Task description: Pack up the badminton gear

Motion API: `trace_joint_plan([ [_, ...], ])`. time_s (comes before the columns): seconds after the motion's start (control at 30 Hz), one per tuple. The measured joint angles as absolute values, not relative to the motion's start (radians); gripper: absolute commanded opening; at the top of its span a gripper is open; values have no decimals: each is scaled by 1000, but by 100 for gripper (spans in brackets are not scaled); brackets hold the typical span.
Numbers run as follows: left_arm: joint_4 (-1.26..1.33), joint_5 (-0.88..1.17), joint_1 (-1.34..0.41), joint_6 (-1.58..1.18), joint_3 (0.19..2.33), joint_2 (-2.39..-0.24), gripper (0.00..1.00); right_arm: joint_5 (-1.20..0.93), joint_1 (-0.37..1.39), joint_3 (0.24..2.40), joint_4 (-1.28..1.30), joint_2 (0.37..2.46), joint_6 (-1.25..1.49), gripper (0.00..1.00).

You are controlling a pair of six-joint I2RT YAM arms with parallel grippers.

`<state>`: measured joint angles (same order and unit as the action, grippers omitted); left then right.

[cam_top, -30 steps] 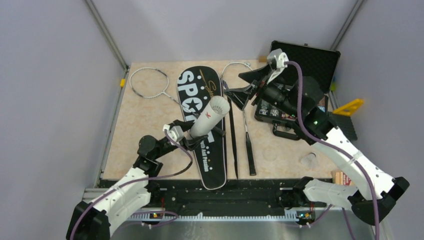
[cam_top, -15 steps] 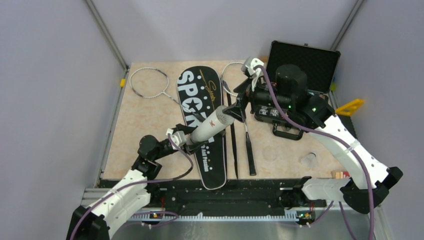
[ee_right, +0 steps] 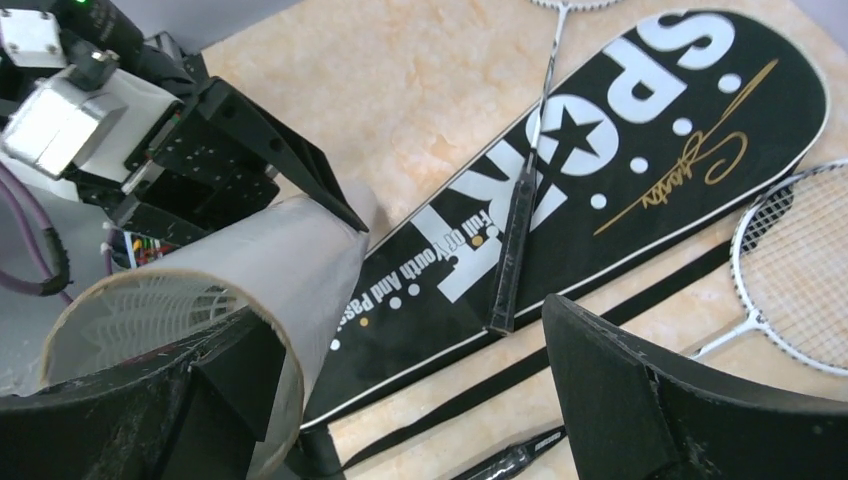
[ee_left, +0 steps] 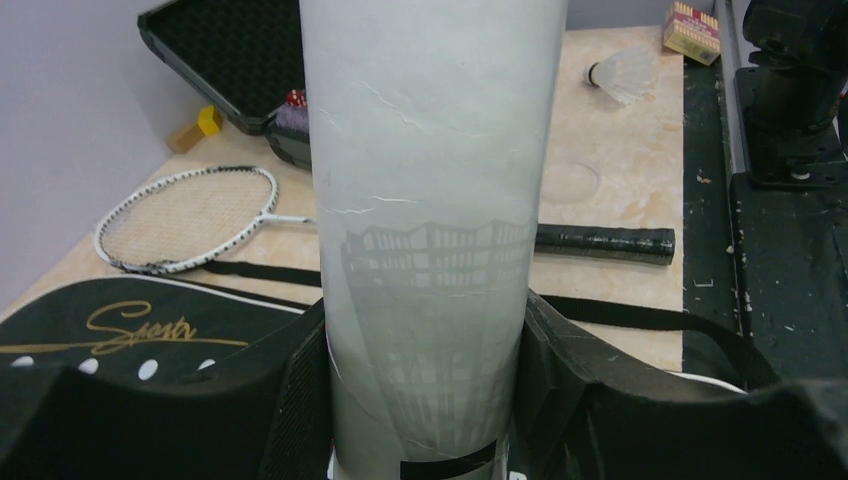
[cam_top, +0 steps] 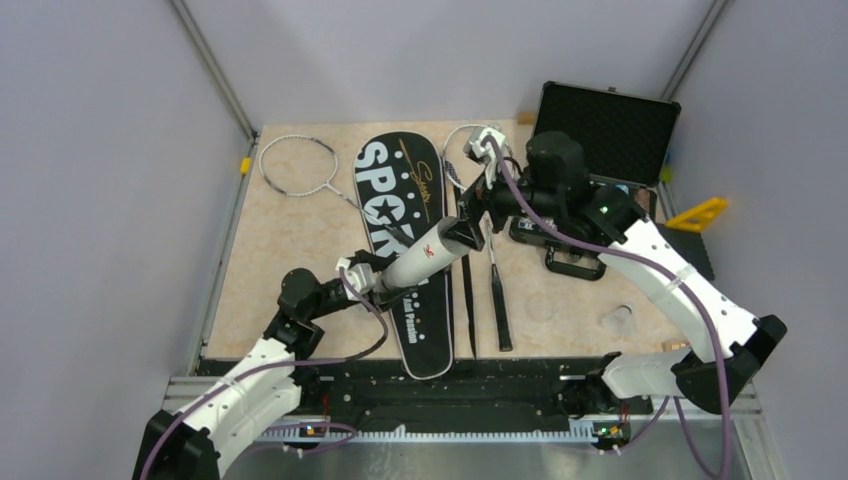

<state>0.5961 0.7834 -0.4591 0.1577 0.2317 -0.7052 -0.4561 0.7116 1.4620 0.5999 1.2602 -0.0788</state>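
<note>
My left gripper (cam_top: 378, 282) is shut on the lower end of the white tube (cam_top: 425, 255), which slants up to the right above the black "SPORT" bag (cam_top: 400, 190). In the left wrist view both fingers clamp the tube (ee_left: 430, 200). My right gripper (cam_top: 478, 215) is open at the tube's open end. In the right wrist view one finger (ee_right: 150, 400) sits at the tube's mouth (ee_right: 270, 270), with shuttlecock feathers (ee_right: 120, 310) inside. One racket (cam_top: 298, 165) lies left, its handle (ee_right: 515, 250) on the bag. The other racket (cam_top: 492, 270) lies right of the bag. A loose shuttlecock (cam_top: 617, 320) lies near right.
An open black hard case (cam_top: 610, 125) stands at the back right under my right arm. A yellow triangle (cam_top: 698, 213) lies at the right edge and a small box (cam_top: 683, 352) at the near right. The bag's black strap (cam_top: 466, 290) runs between bag and racket handle.
My right gripper has moved down to the tube's open end. My left gripper has tilted the tube lower, pointing right.
</note>
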Motion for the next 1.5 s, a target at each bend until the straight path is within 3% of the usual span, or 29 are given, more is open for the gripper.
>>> trace_joint_plan([
  [0.27, 537, 777, -455, 156, 232, -719, 17, -399, 750, 1502, 638, 1409, -55, 99],
  [0.6, 573, 759, -455, 140, 232, -727, 18, -378, 755, 1521, 642, 1403, -51, 99],
  [1.07, 678, 677, -464, 101, 232, -729, 18, -132, 764, 1497, 486, 997, 46, 99],
  [1.27, 682, 474, -464, 38, 231, -717, 17, 179, 764, 1293, 395, 886, 127, 98],
  [1.5, 699, 152, -464, -71, 231, -688, 17, 528, 764, 938, 539, 923, 418, 93],
])
